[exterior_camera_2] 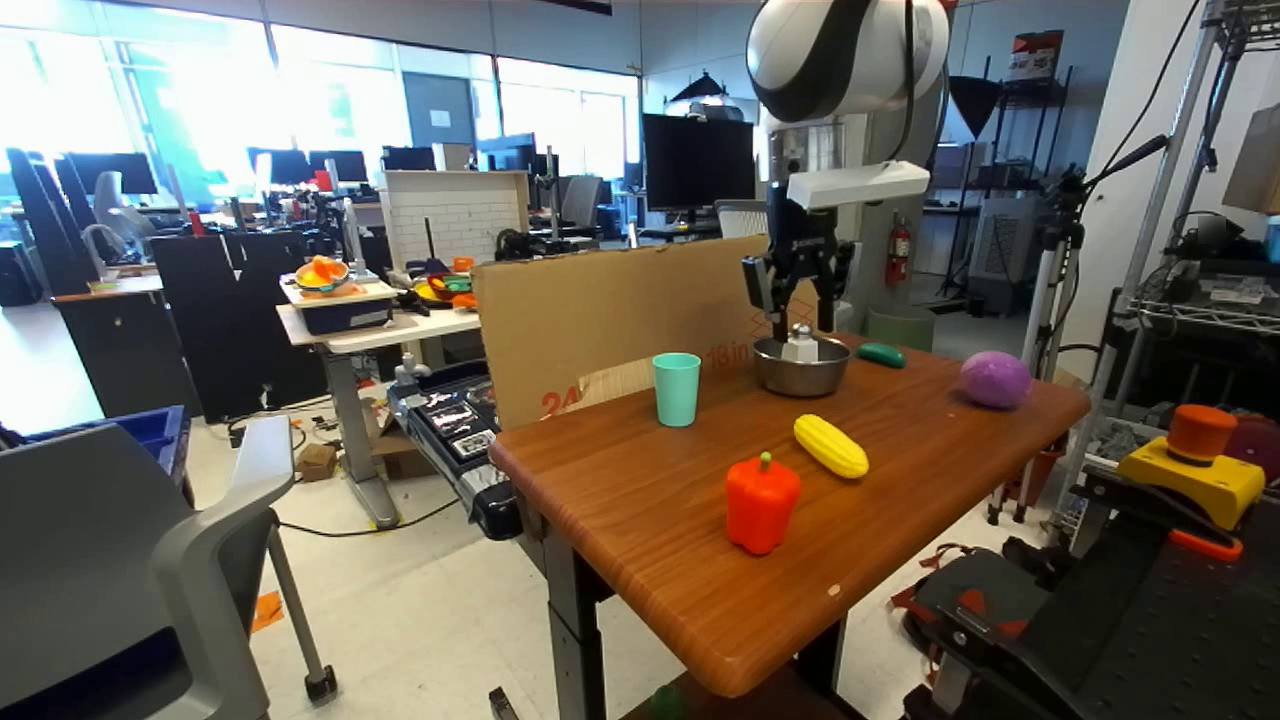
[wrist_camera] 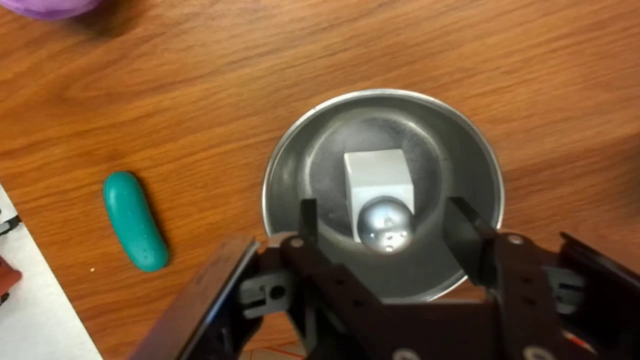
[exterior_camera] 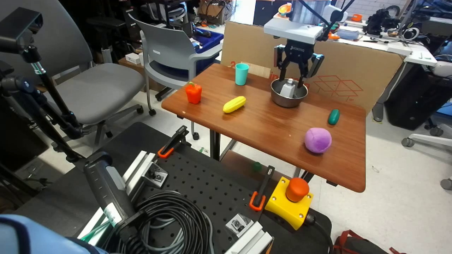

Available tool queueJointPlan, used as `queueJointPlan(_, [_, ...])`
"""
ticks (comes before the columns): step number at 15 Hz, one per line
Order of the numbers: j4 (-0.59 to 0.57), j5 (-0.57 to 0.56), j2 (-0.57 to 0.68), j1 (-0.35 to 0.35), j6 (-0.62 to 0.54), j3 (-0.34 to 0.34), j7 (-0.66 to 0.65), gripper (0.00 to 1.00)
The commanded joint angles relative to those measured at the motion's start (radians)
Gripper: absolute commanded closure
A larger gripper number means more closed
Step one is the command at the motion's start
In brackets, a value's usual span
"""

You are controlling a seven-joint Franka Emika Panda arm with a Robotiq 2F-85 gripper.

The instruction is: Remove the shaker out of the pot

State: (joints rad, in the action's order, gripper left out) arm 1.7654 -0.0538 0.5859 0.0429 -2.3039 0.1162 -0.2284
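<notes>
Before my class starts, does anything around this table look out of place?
The shaker stands inside the pot, an odd spot to keep it; a dark green object lies below the tabletop, perhaps dropped from it.

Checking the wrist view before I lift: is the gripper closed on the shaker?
No, the wrist view shows the gripper open, with visible gaps on both sides of the shaker in the pot.
</notes>
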Motion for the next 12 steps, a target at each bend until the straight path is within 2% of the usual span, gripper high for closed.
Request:
queueJointPlan(1, [-0.044, -0.045, 0.030, 0.016, 0.041, 0.012, -0.034, 0.66])
queueJointPlan(4, [-0.031, -0.081, 0.022, 0.022, 0.046, 0.022, -0.036, 0.88])
queueJointPlan(5, [-0.017, -0.089, 0.001, 0.022, 0.051, 0.022, -0.030, 0.92])
queueJointPlan(8, [0.052, -0.106, -0.086, 0.018, 0.056, 0.008, 0.005, 0.91])
queueJointPlan(12, [0.223, -0.096, -0.281, 0.002, 0.015, -0.023, 0.084, 0.91])
